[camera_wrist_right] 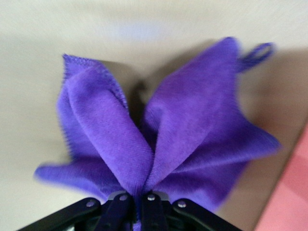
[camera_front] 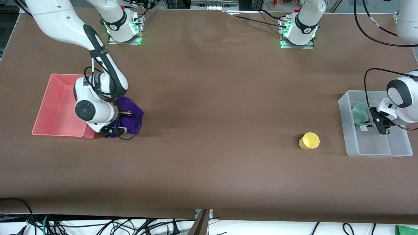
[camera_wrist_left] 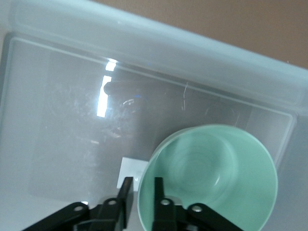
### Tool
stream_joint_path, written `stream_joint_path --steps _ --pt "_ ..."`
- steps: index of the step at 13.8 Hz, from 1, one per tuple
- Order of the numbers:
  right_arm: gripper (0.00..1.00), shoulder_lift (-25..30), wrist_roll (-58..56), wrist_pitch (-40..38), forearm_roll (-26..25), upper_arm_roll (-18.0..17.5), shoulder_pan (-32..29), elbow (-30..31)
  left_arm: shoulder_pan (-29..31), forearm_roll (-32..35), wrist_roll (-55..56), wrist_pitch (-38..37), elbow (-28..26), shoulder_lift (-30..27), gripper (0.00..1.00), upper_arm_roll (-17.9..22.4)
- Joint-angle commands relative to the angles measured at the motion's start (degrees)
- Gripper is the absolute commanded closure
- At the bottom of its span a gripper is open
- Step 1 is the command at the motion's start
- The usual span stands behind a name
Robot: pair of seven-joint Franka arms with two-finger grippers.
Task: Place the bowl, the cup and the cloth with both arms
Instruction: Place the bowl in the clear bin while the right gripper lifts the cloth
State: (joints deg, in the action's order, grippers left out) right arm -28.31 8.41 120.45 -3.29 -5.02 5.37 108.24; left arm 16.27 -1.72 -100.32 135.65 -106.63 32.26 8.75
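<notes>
From my station I read 2 arms at work, both low at their own ends of the brown table (camera_front: 209,114).

Right gripper (camera_front: 121,122): just beside the pink bin (camera_front: 55,107), at the bin's edge toward the table's middle. In the right wrist view its fingers (camera_wrist_right: 122,204) are pinched tight together on the cloth (camera_wrist_right: 159,130), which bunches up out of them in 2 purple folds with a small hanging loop at 1 corner. In the front view the cloth (camera_front: 130,119) shows as a purple bundle around the gripper, next to the bin and not in it. I cannot tell whether it touches the table.

Left gripper (camera_front: 380,125): inside the clear bin (camera_front: 375,151) at the left arm's end of the table. The left wrist view shows its 2 fingers (camera_wrist_left: 126,195) set narrowly either side of the bowl's wall, 1 inside the rim and 1 outside, open a little around it. The bowl (camera_wrist_left: 209,175) is pale teal-green, open side toward the camera, over the bin's floor at the end of the bin farther from the front camera (camera_front: 360,114).

The cup (camera_front: 309,140): yellow, standing upright on the table, apart from the clear bin on the side toward the table's middle. Neither gripper touches it.
</notes>
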Motion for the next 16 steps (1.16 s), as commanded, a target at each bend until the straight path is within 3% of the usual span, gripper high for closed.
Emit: stream_joint_path --steps 1,3,5,8,13,16 --pt "1.00 2.2 -0.4 -11.3 -0.4 -0.8 -1.0 -8.5 0.2 -2.3 -1.5 -2.2 1.6 -2.7 0.00 -2.5" --pt "1.00 2.6 -2.9 -19.5 -0.4 -0.7 -1.3 -15.7 -0.4 -2.4 2.0 -6.2 2.7 -6.2 0.00 -2.9" --pt "1.00 2.9 -7.4 -26.1 -0.9 -0.4 -3.3 -20.2 -1.1 -2.9 10.5 -16.3 6.6 -7.6 0.00 -3.0" --pt "1.00 5.2 -14.4 -30.2 -1.2 2.2 -6.3 -21.0 -4.0 -3.8 28.5 -29.4 12.1 -7.9 0.00 -4.0" --pt "1.00 6.5 -26.5 -33.1 -1.2 10.4 -8.0 -21.0 -10.1 -8.8 60.5 -29.8 13.0 -7.5 0.00 -5.9" --pt "1.00 6.8 -30.5 -34.8 -1.3 13.9 -8.1 -21.0 -12.9 -11.4 67.4 -20.9 12.0 -5.1 0.01 -6.0"
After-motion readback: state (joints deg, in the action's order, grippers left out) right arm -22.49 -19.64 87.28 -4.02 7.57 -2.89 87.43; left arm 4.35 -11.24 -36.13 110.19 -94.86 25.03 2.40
